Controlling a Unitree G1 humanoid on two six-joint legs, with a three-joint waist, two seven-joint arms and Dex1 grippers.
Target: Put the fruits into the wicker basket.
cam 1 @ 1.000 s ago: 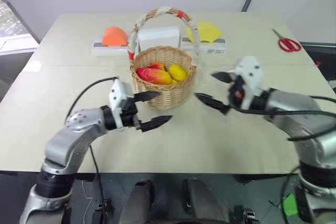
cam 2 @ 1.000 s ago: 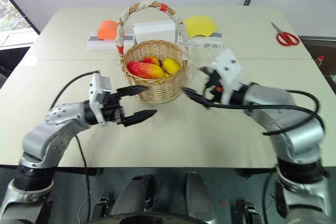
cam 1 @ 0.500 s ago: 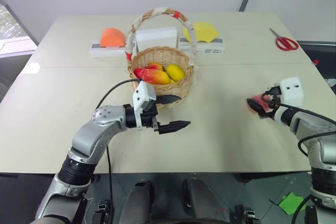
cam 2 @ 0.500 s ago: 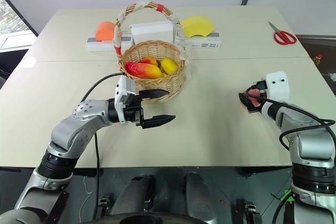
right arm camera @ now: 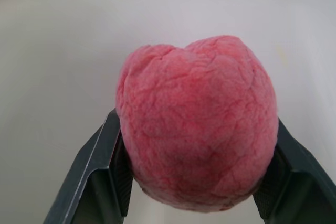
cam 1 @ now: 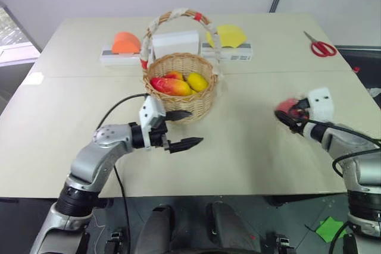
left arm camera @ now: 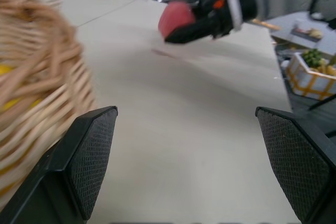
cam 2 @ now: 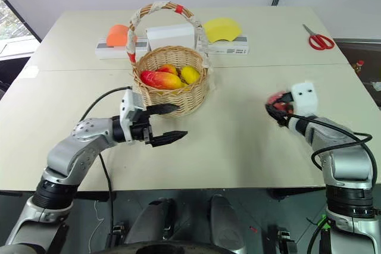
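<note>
Right gripper [cam 2: 278,106], head views: fingers clamped on the pink peach [cam 2: 278,100] out at the right side of the table [cam 2: 238,141]; whether the peach is lifted clear of the surface is hard to judge from here, though it seems slightly raised. Left gripper [cam 2: 166,124] hovers just in front of the wicker basket [cam 2: 172,90], pointing across toward the right, fingers spread wide with nothing between them. Basket stands near table centre, handle arched upright. Inside it: the elongated mango [cam 2: 158,79], a small red-yellow fruit [cam 2: 171,69] behind it, and a yellow lemon [cam 2: 190,75] beside them. Behind the basket, white boxes [cam 2: 172,35] carry an orange half-disc [cam 2: 119,34] and a yellow half-disc [cam 2: 223,29]. Red scissors [cam 2: 318,40] lie at the far right corner.

Left wrist view: both black fingers [left arm camera: 92,156] stand far apart, empty. Woven basket wall [left arm camera: 37,77] sits close alongside one finger. Across the table, the right gripper holds the peach [left arm camera: 176,18].

Right wrist view: peach [right arm camera: 197,121] sits squarely between the two pads [right arm camera: 118,169], pressed on both sides, pale tabletop behind.
</note>
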